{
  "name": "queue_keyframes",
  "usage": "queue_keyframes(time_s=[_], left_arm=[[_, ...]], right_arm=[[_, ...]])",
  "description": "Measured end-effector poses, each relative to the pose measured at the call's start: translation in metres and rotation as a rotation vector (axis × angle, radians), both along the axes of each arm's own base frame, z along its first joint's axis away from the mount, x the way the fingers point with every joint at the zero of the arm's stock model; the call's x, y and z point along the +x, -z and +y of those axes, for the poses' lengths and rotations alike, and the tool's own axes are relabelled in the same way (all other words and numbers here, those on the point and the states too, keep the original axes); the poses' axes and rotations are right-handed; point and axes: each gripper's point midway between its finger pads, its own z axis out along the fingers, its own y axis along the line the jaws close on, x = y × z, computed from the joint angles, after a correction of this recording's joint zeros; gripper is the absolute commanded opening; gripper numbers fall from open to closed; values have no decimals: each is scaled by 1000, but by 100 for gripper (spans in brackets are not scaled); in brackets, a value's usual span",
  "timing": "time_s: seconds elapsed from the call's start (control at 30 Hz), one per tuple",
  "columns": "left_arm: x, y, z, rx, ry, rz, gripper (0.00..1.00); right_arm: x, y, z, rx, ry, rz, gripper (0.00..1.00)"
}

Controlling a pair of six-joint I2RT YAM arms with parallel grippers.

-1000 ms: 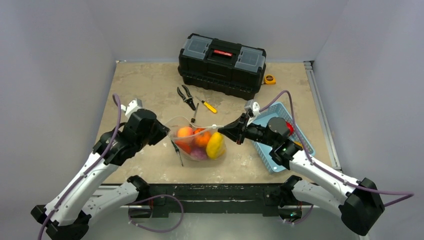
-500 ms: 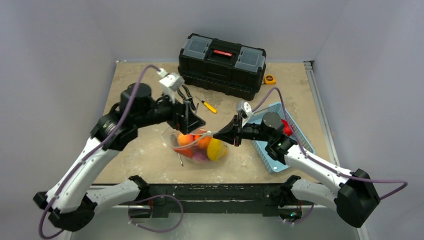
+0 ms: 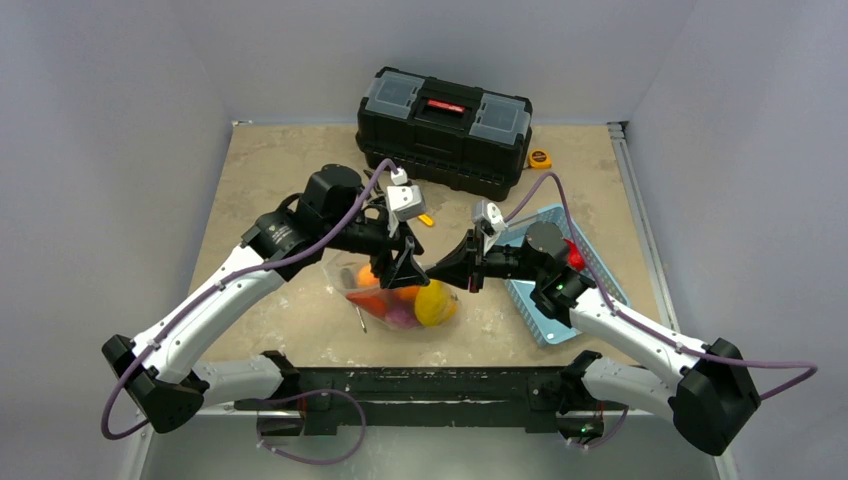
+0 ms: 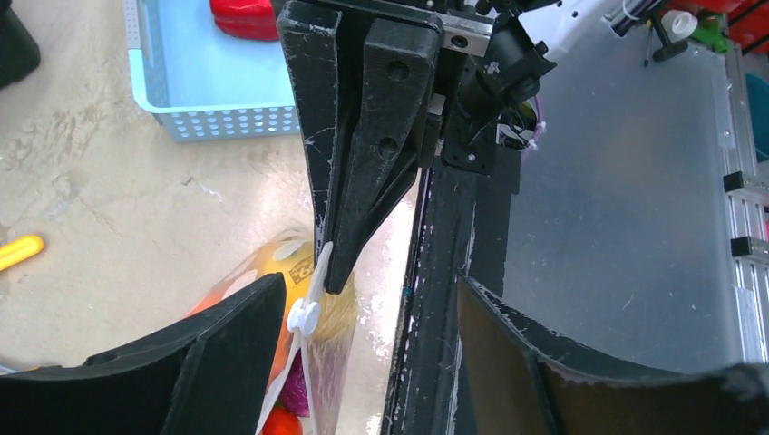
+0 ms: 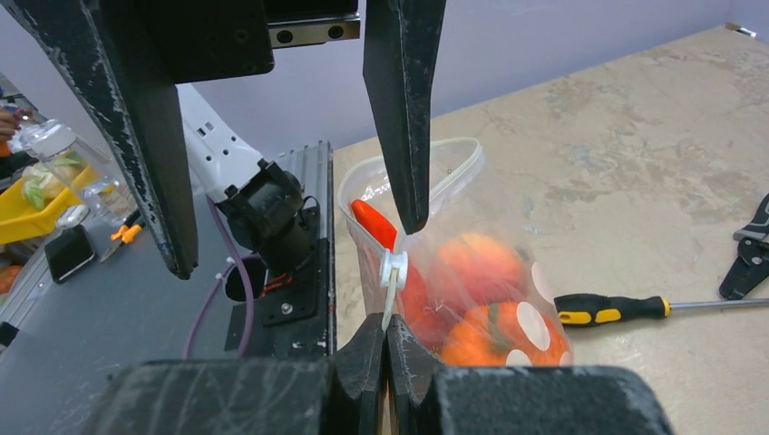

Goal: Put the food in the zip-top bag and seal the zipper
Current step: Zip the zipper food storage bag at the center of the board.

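Right claw pinches the top zipper edge of the clear white-dotted plastic zip-top bag, which holds orange, yellow and purple toy food toward the table's 6 o'clock side; left claw spread, at its 9 o'clock, over the white slider.

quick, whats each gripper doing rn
left gripper: open, holding nothing
right gripper: closed on the top edge of the zip-top bag
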Motion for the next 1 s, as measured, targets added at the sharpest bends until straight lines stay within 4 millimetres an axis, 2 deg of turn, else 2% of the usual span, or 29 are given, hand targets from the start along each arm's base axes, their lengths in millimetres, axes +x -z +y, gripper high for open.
queue_keyframes(time_s=[0.1, 0.3, 0.43, 0.67, 0.87, 0.9, 1.0], left_arm=[[0, 4, -2, 4, 21, -3, 71], [4, 28, -4, 50, 20, 47, 69], [8, 41, 0, 71, 11, 63, 47], [10, 58, 6, 94, 1, 80, 25], [13, 58, 7, 86, 7, 72, 3], [13, 58, 7, 84, 8, 73, 0], [13, 57, 7, 73, 12, 66, 0]], right_arm=[[0, 0, 0, -1, 0, 1, 0], [-2, 1, 0, -4, -9, 5, 0], [-3, 3, 0, -11, -15, 13, 0], [-5, 4, -2, -19, -15, 20, 0], [-5, 4, -2, -23, -14, 19, 0], [-5, 3, -2, -23, -14, 16, 0], [-4, 3, -3, -26, -10, 15, 0]])
